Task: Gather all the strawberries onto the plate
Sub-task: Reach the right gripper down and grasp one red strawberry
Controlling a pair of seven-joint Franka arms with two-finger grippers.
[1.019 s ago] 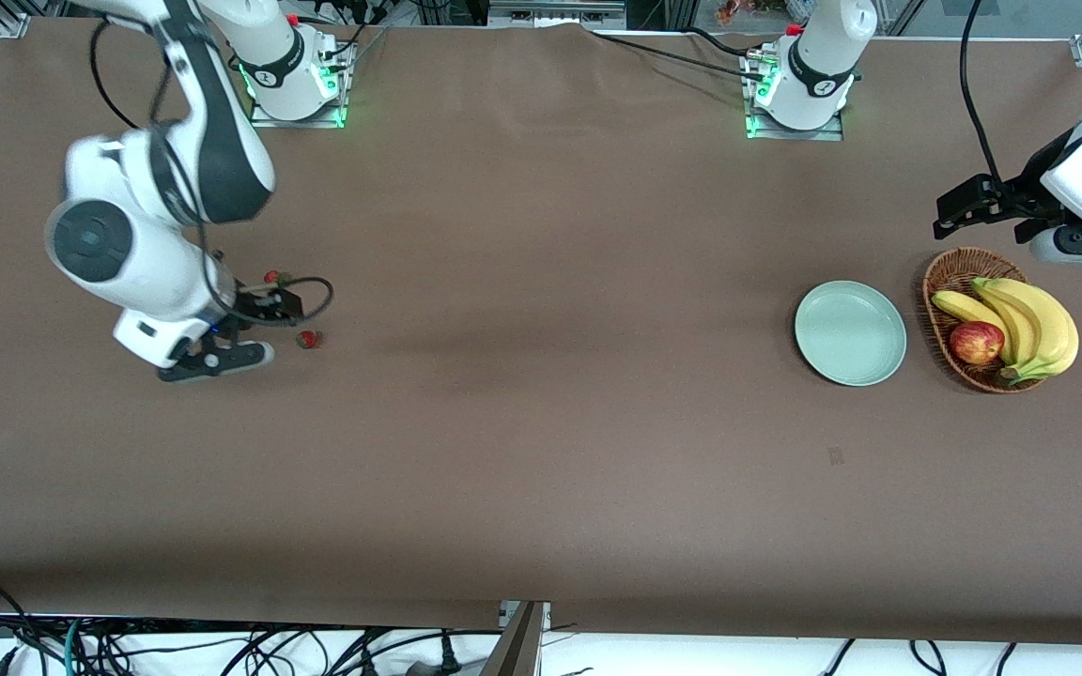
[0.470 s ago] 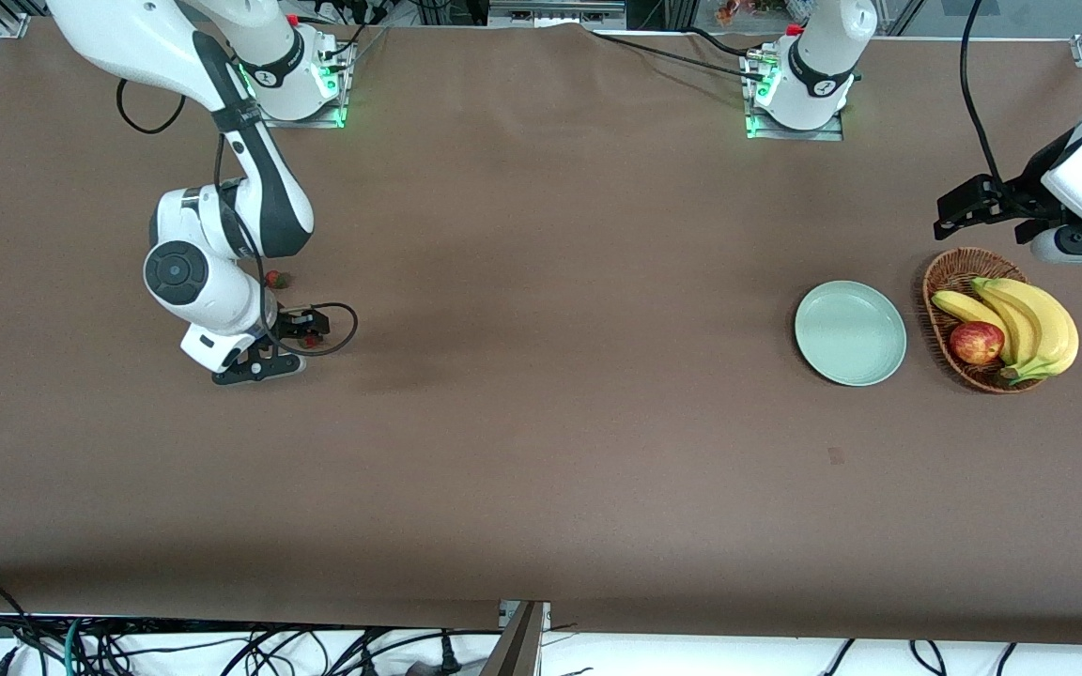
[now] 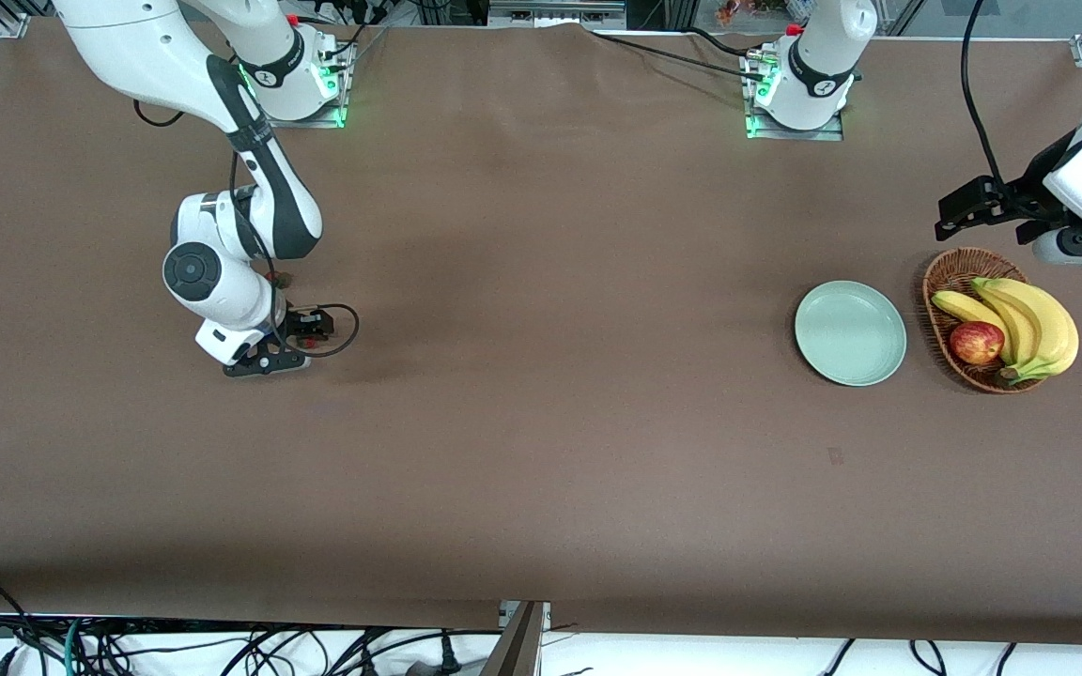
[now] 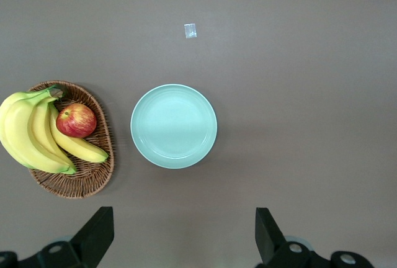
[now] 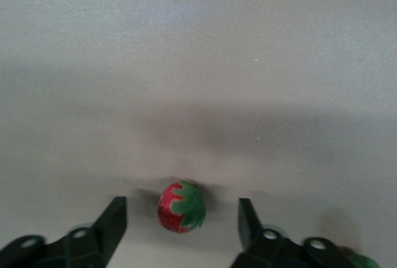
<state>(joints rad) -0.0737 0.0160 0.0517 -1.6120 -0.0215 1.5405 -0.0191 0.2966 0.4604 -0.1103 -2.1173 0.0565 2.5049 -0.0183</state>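
Observation:
One strawberry (image 5: 181,207) lies on the brown table between the open fingers of my right gripper (image 5: 183,227), touching neither. In the front view this strawberry (image 3: 309,345) peeks out beside the low right gripper (image 3: 289,355). A second strawberry (image 3: 283,279) shows partly by the right arm, farther from the front camera. A green leafy bit (image 5: 363,262) shows at the right wrist view's edge. The third strawberry is hidden. The mint-green plate (image 3: 850,333) is empty; the left wrist view (image 4: 173,126) shows it too. My left gripper (image 3: 966,208) waits open in the air above the table beside the basket, its fingers (image 4: 94,236) wide apart.
A wicker basket (image 3: 945,272) with bananas (image 3: 1034,324) and a red apple (image 3: 976,342) stands beside the plate toward the left arm's end. A small pale mark (image 3: 835,456) lies on the cloth nearer the front camera than the plate.
My right arm has come down toward the table and its gripper now straddles the strawberry that lay beside it. The left arm has not moved.

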